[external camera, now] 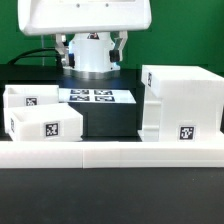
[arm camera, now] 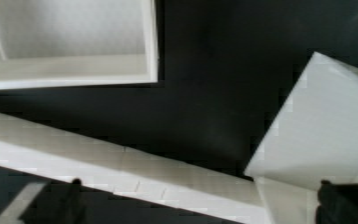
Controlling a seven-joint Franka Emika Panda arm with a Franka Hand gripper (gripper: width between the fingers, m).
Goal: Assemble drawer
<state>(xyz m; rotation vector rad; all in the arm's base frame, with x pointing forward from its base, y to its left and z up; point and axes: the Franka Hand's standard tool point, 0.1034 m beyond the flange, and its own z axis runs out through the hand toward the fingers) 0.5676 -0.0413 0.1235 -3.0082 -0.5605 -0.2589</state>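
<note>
Since none of it is joined up, the drawer is just three loose white pieces on the black table [arm camera: 211, 90]. The cube housing [external camera: 180, 105] is on the exterior view's right. The front tray [external camera: 45, 122] and back tray [external camera: 25, 97] touch on its left, and every piece has square tags. The marker board [external camera: 90, 96] lies between the trays and the housing, and the rail [external camera: 110, 150] walls off the front edge. The gripper [arm camera: 202, 200] is spread wide and holds nothing, with bare table showing between tray and housing.

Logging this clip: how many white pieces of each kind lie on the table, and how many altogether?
Shallow trays: 2
Cube-shaped housing: 1
Long low rail: 1
Marker board: 1
Total: 5
</note>
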